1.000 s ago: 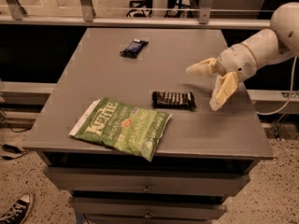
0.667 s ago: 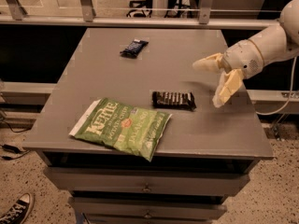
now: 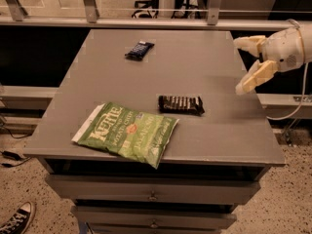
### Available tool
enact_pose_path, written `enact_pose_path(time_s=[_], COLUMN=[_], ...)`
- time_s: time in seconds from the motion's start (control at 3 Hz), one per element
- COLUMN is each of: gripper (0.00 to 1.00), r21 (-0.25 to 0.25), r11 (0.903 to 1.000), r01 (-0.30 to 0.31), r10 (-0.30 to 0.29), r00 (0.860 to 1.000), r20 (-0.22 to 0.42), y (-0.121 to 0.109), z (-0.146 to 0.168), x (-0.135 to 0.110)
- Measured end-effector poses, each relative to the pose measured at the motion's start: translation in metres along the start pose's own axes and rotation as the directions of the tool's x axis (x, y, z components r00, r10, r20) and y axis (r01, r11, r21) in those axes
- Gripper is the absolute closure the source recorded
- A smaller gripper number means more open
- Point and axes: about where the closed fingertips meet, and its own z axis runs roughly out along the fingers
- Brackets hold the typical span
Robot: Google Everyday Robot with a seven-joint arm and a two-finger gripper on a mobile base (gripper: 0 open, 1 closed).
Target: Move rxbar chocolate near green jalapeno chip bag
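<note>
The rxbar chocolate point(image 3: 181, 104), a long flat dark bar with pale lettering, lies on the grey table point(image 3: 195, 57) right of centre. The green jalapeno chip bag point(image 3: 126, 132) lies flat at the front left, its right corner close to the bar's left end with a small gap between them. My gripper point(image 3: 243, 65) is open and empty, above the table's right edge. It is well to the right of the bar and farther back. Its two cream fingers point(image 3: 255, 76) are spread apart.
A shorter dark blue-black snack wrapper point(image 3: 139, 50) lies at the back of the table, left of centre. A railing with metal posts point(image 3: 89, 4) runs behind the table. Drawers point(image 3: 151, 195) sit under the tabletop. A sneaker point(image 3: 17, 219) is on the floor at lower left.
My gripper has moved away from the bar, rightward and toward the back, out to the table's right edge. The bar and the bag have not moved.
</note>
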Motion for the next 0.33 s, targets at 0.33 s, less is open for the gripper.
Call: enact_pose_path(time_s=[0.33], gripper=[0.00], r21=[0.033], r11=[0.9995], r01=[0.000], r10=[-0.001], r00=[1.000], r20=[0.008], y=[-0.0093], z=[0.0019], x=[-0.0021])
